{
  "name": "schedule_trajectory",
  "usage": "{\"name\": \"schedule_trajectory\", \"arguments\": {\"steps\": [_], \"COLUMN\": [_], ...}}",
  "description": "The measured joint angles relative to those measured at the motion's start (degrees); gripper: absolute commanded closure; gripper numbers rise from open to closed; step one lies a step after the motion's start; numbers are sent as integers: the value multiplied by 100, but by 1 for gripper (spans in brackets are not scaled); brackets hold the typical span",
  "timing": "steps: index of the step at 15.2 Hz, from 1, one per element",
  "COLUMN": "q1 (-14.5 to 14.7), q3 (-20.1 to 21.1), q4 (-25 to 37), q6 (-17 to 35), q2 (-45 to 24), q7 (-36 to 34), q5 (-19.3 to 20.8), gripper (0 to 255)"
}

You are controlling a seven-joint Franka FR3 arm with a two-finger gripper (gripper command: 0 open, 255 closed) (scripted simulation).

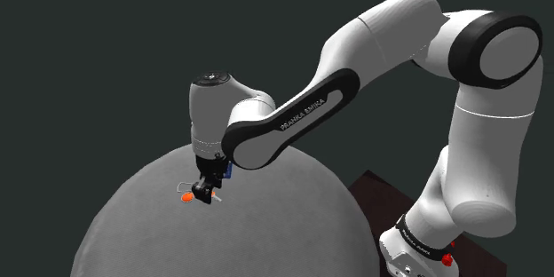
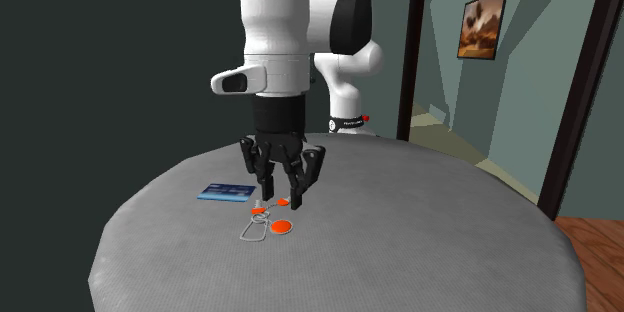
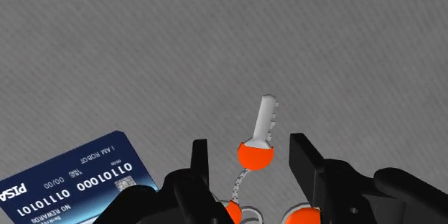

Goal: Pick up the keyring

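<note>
The keyring (image 2: 281, 227), probably light and loose, lies on the grey desk (image 2: 450, 240) just beside the blue card (image 2: 227, 192). The hand (image 2: 281, 190), spread, straddles one orange-capped key. That stiff orange head looks the best place to pinch.

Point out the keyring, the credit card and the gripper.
keyring (image 2: 281, 227): second exterior view, on the orange fob.
credit card (image 2: 227, 193): second exterior view, centre of its face.
gripper (image 3: 250, 147): wrist view, midway between its fingertips.

Orange-tagged keyring (image 2: 281, 227) flat on tabletop (image 2: 430, 235)
</note>
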State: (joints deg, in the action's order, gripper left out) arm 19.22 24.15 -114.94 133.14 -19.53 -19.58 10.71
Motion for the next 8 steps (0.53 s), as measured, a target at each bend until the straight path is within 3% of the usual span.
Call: {"name": "schedule_trajectory", "arguments": {"steps": [8], "q1": [-61], "q3": [102], "q4": [98], "q6": [-409], "q2": [297], "q7": [137], "q5": [-218], "gripper": [255]}}
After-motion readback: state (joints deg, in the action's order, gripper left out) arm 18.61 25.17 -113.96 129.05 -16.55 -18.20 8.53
